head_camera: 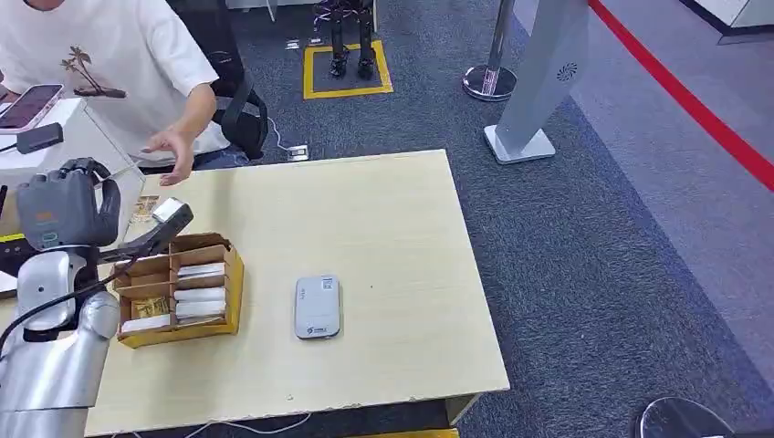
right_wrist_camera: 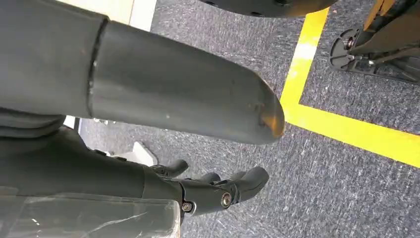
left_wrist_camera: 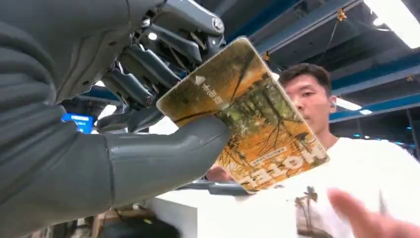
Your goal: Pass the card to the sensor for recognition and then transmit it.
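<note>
At the left edge of the head view we hold our left hand [head_camera: 68, 205] raised above the table's [head_camera: 383, 210] left side, and the left wrist view shows the card [left_wrist_camera: 245, 114], printed with autumn trees and the word HOTEL, pinched between the thick thumb and the darker fingers [left_wrist_camera: 148, 64]. Most of the card juts free beyond the thumb tip, so the grip sits on one end alone. The person [head_camera: 119, 55] in the white shirt stands at the upper left of the head view with an open hand [head_camera: 172, 151] reaching out near ours, apart from the card. The sensor [head_camera: 318, 307], a pale grey slab, lies flat near the table's middle, just beside the cardboard box [head_camera: 183, 287] of stacked cards. Our right hand [right_wrist_camera: 218, 191] hangs over the carpet with its fingers held out nearly straight and nothing in them. We judge the main risk to be the card slipping or pivoting in so shallow a pinch as the person takes hold. A release timed badly could drop it onto the table or the box. If the card has not been read, handing over now would skip recognition.
</note>
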Robot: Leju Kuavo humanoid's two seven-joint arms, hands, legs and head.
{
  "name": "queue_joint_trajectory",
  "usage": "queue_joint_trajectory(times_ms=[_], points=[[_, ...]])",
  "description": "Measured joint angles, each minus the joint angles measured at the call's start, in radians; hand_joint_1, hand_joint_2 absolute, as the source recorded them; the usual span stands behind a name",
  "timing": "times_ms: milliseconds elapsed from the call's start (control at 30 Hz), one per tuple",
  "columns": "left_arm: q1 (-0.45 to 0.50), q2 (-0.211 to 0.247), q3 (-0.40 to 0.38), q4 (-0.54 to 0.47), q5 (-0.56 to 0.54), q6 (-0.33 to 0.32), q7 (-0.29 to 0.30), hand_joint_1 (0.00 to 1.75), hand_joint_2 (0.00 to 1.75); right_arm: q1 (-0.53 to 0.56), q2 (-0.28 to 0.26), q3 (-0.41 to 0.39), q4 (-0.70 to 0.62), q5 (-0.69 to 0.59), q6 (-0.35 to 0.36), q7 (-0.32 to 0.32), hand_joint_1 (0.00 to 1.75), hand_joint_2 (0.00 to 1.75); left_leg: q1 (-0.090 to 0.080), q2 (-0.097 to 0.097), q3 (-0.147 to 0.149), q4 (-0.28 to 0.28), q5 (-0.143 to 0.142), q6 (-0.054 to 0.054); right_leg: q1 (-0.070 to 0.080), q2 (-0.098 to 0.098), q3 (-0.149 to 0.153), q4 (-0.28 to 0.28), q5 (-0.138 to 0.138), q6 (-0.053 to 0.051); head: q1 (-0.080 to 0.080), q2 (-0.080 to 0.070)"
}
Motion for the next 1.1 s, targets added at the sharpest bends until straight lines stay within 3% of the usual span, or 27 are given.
queue_joint_trajectory(times_ms=[500, 667, 867, 900, 933, 967, 1100], points=[[-0.022, 0.054, 0.029, 0.054, -0.019, -0.011, 0.008, 1.75, 1.75, 0.000, 0.000, 0.000, 0.000, -0.012, -0.003, -0.001, 0.00, 0.00, 0.000, 0.000, 0.000, 0.000, 0.000, 0.000, 0.000, 0.000, 0.000, 0.000, 0.000, 0.000, 0.000, 0.000], [-0.004, 0.068, 0.045, 0.116, -0.038, 0.012, 0.007, 1.75, 1.75, 0.016, 0.000, 0.000, 0.000, -0.029, 0.026, 0.094, 0.00, 0.00, 0.000, 0.000, 0.000, 0.000, 0.000, 0.000, 0.000, 0.000, 0.000, 0.000, 0.000, -0.001, 0.000, 0.000], [0.036, 0.076, 0.059, 0.169, -0.043, 0.032, 0.005, 1.75, 1.75, 0.031, 0.000, 0.000, 0.002, -0.042, 0.030, 0.108, 0.00, 0.00, 0.001, 0.002, -0.002, 0.000, -0.001, -0.001, 0.001, 0.003, -0.002, 0.000, 0.000, -0.001, 0.000, 0.000], [0.043, 0.078, 0.061, 0.172, -0.041, 0.031, 0.005, 1.62, 1.75, 0.032, 0.000, 0.000, 0.002, -0.043, 0.030, 0.108, 0.00, 0.00, 0.001, 0.002, -0.002, 0.000, -0.001, -0.001, 0.001, 0.003, -0.002, 0.000, 0.000, -0.001, 0.000, 0.000], [0.048, 0.079, 0.065, 0.174, -0.036, 0.031, 0.002, 0.17, 1.75, 0.032, 0.000, 0.000, 0.003, -0.045, 0.029, 0.108, 0.00, 0.00, 0.001, 0.002, -0.002, 0.000, -0.001, -0.001, 0.001, 0.003, -0.002, 0.000, 0.000, -0.001, 0.000, 0.000], [0.055, 0.080, 0.068, 0.174, -0.034, 0.031, 0.000, 0.00, 1.75, 0.032, 0.000, 0.000, 0.003, -0.049, 0.028, 0.108, 0.00, 0.00, 0.001, 0.002, -0.002, 0.000, -0.001, -0.001, 0.001, 0.003, -0.002, 0.000, 0.000, -0.001, 0.000, 0.000], [0.079, 0.083, 0.081, 0.173, -0.031, 0.032, 0.000, 0.00, 1.75, 0.034, 0.000, 0.000, 0.005, -0.055, 0.025, 0.109, 0.00, 0.00, 0.001, 0.002, -0.002, 0.000, -0.001, -0.001, 0.001, 0.002, -0.002, 0.000, -0.001, -0.001, 0.000, 0.000]])
